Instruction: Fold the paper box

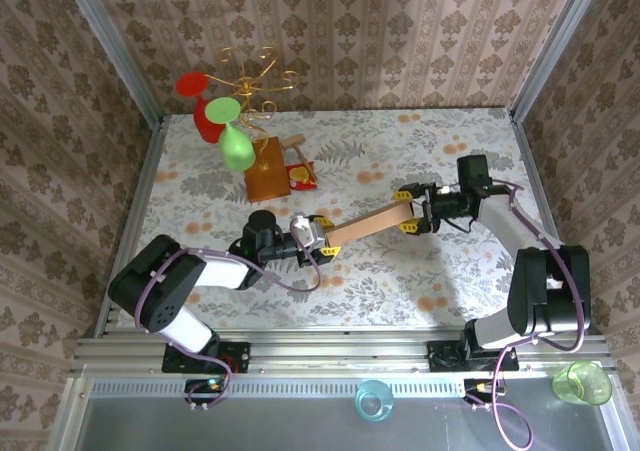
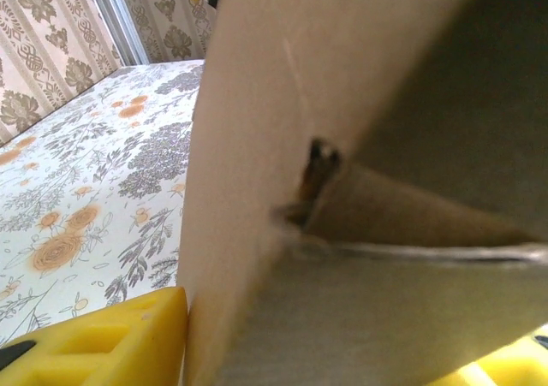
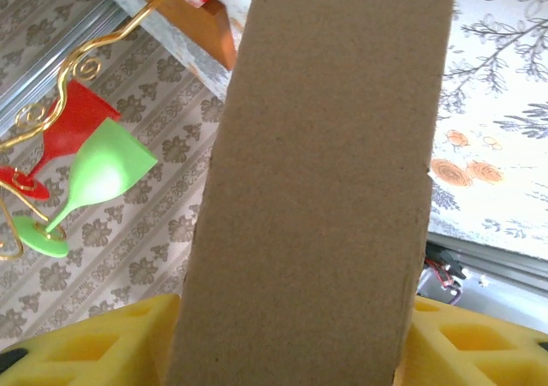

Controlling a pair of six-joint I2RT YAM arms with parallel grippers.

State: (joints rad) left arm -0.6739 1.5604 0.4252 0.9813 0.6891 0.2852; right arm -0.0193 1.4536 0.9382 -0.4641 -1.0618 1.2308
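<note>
Paper box [image 1: 365,226] runs lengthwise from near-left to far-right.

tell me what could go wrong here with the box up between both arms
1. The paper box is up off the table, its ends between the jaws of the left gripper and right gripper; if either grip slips, it may drop or swing.
2. Pushing the arms together could buckle the cardboard off its creases.
3. The green glass hangs not far behind; a wide swing might hit it.
</note>
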